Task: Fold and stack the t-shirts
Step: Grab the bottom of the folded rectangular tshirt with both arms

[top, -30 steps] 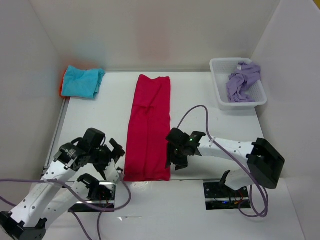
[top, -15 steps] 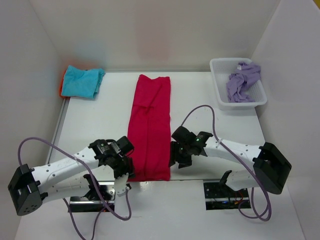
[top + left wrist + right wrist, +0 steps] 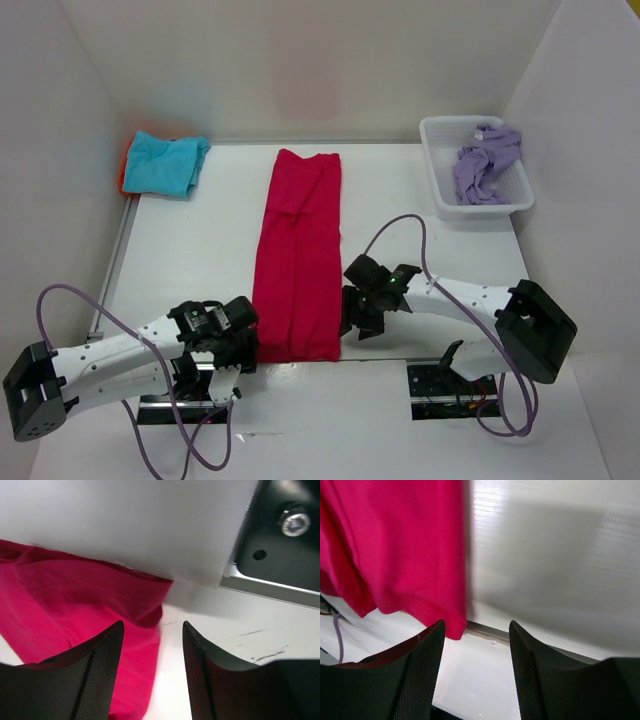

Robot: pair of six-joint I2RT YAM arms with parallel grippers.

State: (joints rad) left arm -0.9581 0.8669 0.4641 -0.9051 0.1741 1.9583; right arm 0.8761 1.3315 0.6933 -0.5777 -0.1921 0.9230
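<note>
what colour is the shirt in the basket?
Lavender purple shirt, crumpled in the white basket; top external view shows it best.

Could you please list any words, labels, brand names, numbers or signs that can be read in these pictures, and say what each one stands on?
None: no text can be read in any view.
The red shirt, teal shirt, purple shirt and basket bear no print.
The right base board shows only small lights; any marking there is too small to read.
</note>
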